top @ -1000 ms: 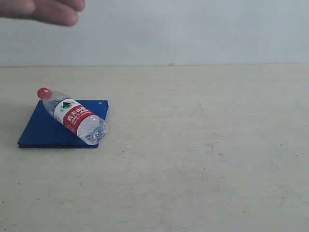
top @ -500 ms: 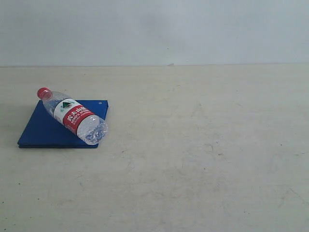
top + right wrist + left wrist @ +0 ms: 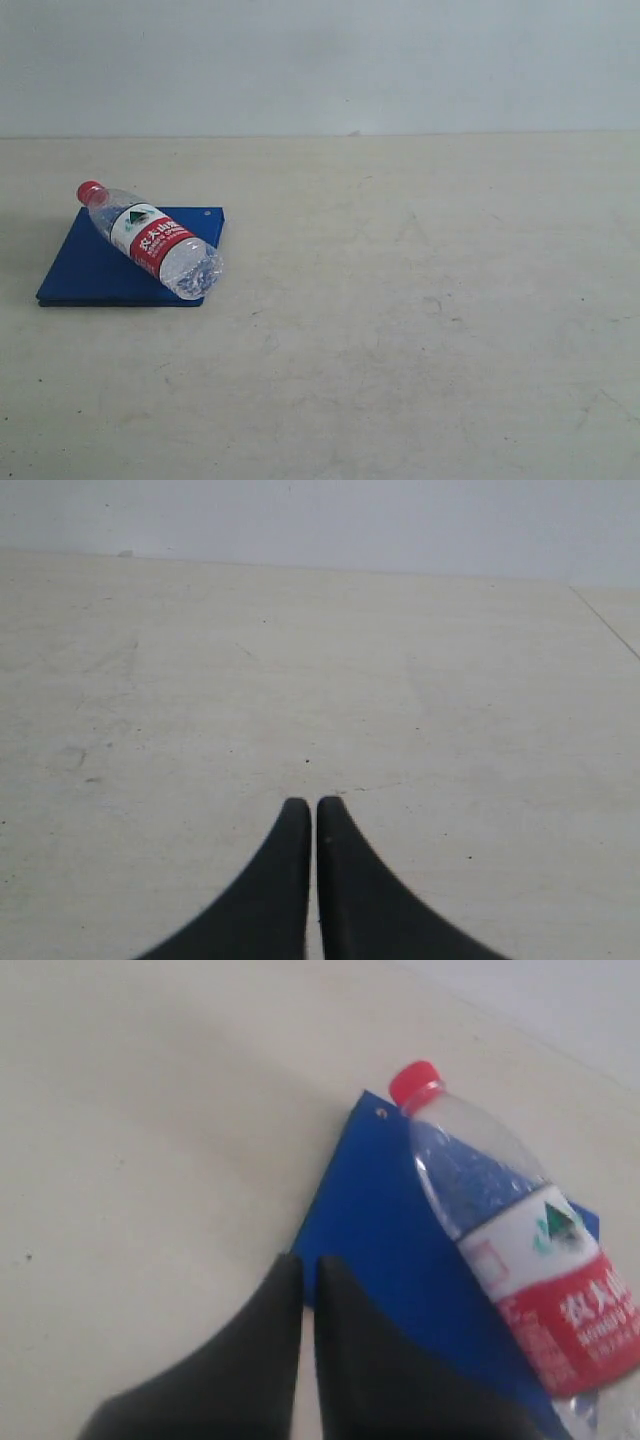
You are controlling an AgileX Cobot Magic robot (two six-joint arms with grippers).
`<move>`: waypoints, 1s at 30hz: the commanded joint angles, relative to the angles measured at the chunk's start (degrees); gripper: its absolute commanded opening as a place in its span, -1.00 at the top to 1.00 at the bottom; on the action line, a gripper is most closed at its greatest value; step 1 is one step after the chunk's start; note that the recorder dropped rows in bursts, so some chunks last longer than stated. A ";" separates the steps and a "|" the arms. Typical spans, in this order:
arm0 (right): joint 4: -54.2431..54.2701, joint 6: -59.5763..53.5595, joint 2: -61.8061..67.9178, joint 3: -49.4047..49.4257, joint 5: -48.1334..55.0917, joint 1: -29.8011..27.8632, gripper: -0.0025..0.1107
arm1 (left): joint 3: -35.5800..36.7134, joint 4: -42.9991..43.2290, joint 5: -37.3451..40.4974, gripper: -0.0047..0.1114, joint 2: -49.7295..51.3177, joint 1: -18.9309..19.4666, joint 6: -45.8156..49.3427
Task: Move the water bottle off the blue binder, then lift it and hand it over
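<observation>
The water bottle (image 3: pixel 152 240), clear with a red cap and a red and white label, lies on its side across the blue binder (image 3: pixel 90 270) at the table's left. The left wrist view shows the same bottle (image 3: pixel 510 1250) on the binder (image 3: pixel 385 1230), with my left gripper (image 3: pixel 309 1263) shut and empty above the table, still short of the binder, apart from the bottle. My right gripper (image 3: pixel 308 806) is shut and empty over bare table. Neither gripper appears in the exterior view.
The pale, scuffed tabletop (image 3: pixel 420 300) stretches to the right of the binder. A plain light wall (image 3: pixel 330 60) rises behind the table's far edge.
A hand at the upper left of the exterior view one second ago has withdrawn from sight. The bottle and binder have not moved.
</observation>
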 commanded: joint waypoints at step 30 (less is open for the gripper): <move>-0.26 -0.11 -0.18 -0.12 -0.73 -0.16 0.96 | -32.04 48.29 -15.96 -0.29 45.65 -0.10 -62.30</move>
